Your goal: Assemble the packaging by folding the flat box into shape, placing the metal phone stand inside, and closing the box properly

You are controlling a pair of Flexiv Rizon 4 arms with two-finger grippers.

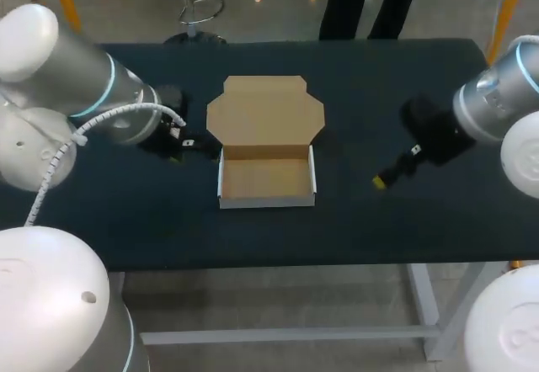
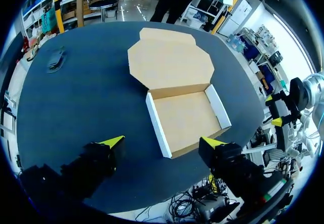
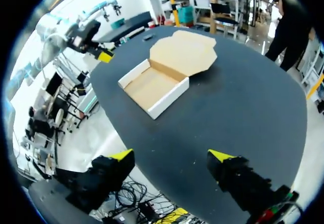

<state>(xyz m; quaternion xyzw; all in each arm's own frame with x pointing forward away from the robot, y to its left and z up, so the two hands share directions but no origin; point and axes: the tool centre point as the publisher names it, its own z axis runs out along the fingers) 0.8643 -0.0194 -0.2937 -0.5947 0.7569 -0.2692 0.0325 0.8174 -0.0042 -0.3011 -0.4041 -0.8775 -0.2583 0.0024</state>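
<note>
The cardboard box [image 1: 267,178] sat near the middle of the dark counter [image 1: 379,237]. Its tray was folded up with white outer walls, and its lid flap [image 1: 265,111] lay flat and open toward the far edge. The tray held nothing.

The left gripper [image 1: 178,151] hovered just beside the tray's left rear corner, close to it but not touching. In the left wrist view its fingers [image 2: 114,142] stood wide apart with nothing between them, and the box's near corner lay just ahead of the gap.

The right gripper [image 1: 379,183] hung over the counter's right half, well apart from the box. Its fingers [image 3: 220,156] were also spread and held nothing.

A small dark object [image 2: 54,59], too small to identify, lay near the far left corner.
</note>
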